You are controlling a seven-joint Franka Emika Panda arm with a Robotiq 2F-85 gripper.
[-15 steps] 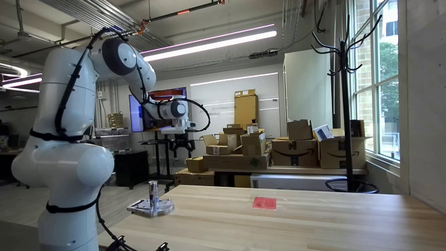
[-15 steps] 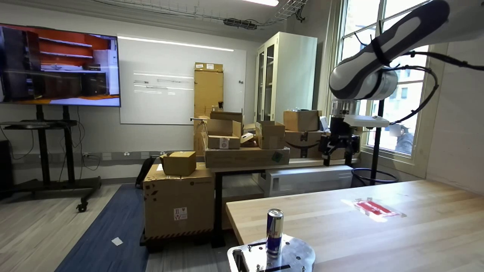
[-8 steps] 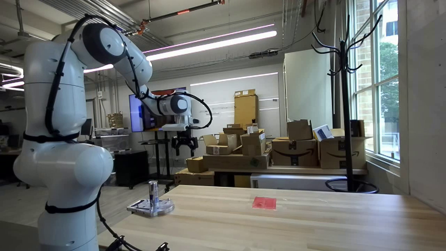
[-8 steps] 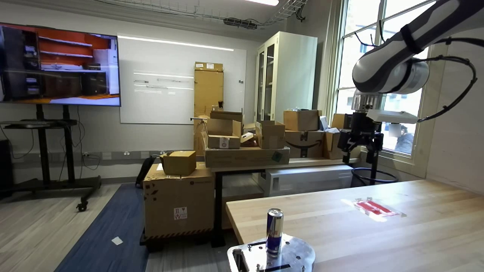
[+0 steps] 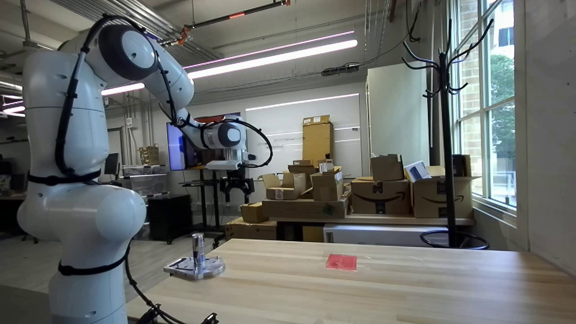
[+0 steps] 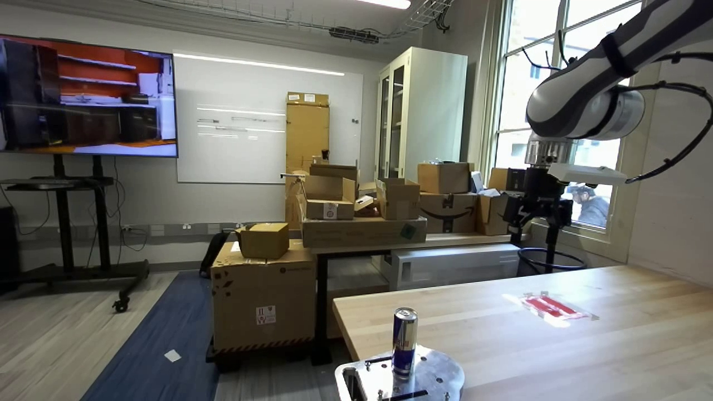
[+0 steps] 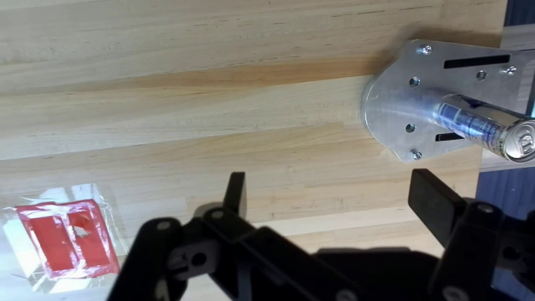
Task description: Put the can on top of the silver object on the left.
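Over the wooden surface (image 5: 405,288), steer the claw (image 7: 329,186), spread and empty, wide of the can (image 6: 405,341), standing upright on the silver object (image 6: 445,366) at left; presume placing finished.

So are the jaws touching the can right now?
Apart. In an exterior view, the open jaws hang higher than the can and off to its side, with a clear gap between.

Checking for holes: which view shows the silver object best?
The wrist view: it looks down on the silver object, showing holes and slots, though cropped and partly behind the can. Both exterior views show it more edge-on, under the can.
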